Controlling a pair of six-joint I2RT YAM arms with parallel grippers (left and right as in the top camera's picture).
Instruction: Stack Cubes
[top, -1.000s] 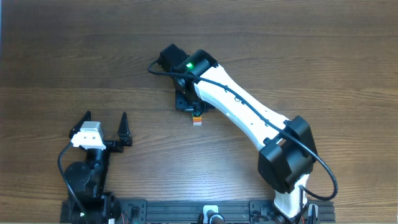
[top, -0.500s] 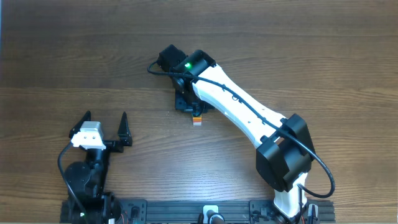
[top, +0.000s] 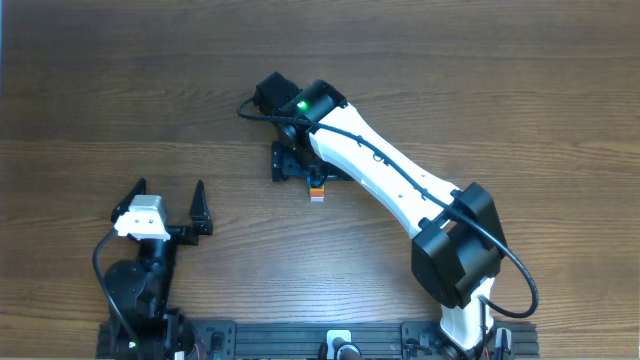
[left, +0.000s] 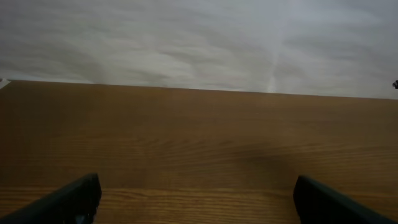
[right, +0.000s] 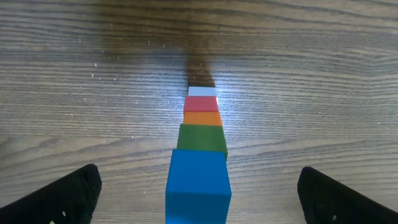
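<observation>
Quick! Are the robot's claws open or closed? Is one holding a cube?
Left gripper: open, holding nothing.
Right gripper: open, holding nothing, over the cube stack.

Stack of cubes (right: 200, 149) on the table (right: 93, 74) beneath right tool (right: 199, 190)

Your top camera looks straight down on the table (top: 520, 90) from well above; your left wrist camera sits low, facing nearly level across the wood to a pale wall (left: 199, 37); your right wrist camera looks steeply down, close over the cube stack (right: 200, 138), which the top view shares.
</observation>
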